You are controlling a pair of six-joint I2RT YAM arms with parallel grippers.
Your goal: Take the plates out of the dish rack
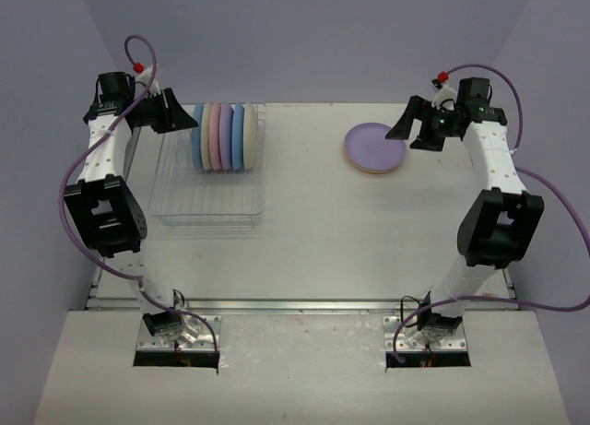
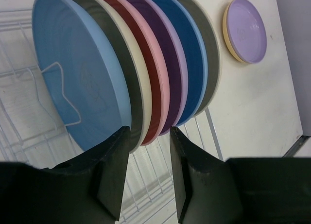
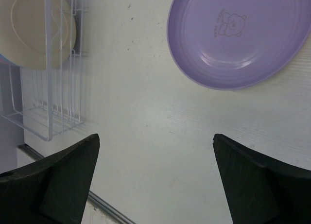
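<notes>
Top external view: about six plates point(image 1: 224, 137) are seen standing on edge in the far half of the dish rack point(image 1: 207, 204), left of centre on the table point(image 1: 313, 250). Two more lie stacked flat at the right, a lavender plate point(image 1: 375, 145) over a yellow one. The left gripper point(image 1: 180, 114) is placed just beside the rack's far left corner. The right gripper point(image 1: 406, 128) is just beside the stack.

Left wrist view: the left gripper point(image 2: 149, 131) is parted with nothing held. Its tips are aimed at the rims of the cream plate point(image 2: 137, 88) and pink plate point(image 2: 163, 83), next to the light blue plate point(image 2: 77, 73). The right gripper point(image 3: 155, 136) is spread wide and empty above bare table.

Step judged: a rim grasp on the next racked plate. Only one rim should be taken between the fingers, since the neighbours are packed close. A straight lift out of the wires is advised before any swing toward the stack.

Not made out: contact between tips and rims, the slot prongs under the plates, and the exact count in the stack.
</notes>
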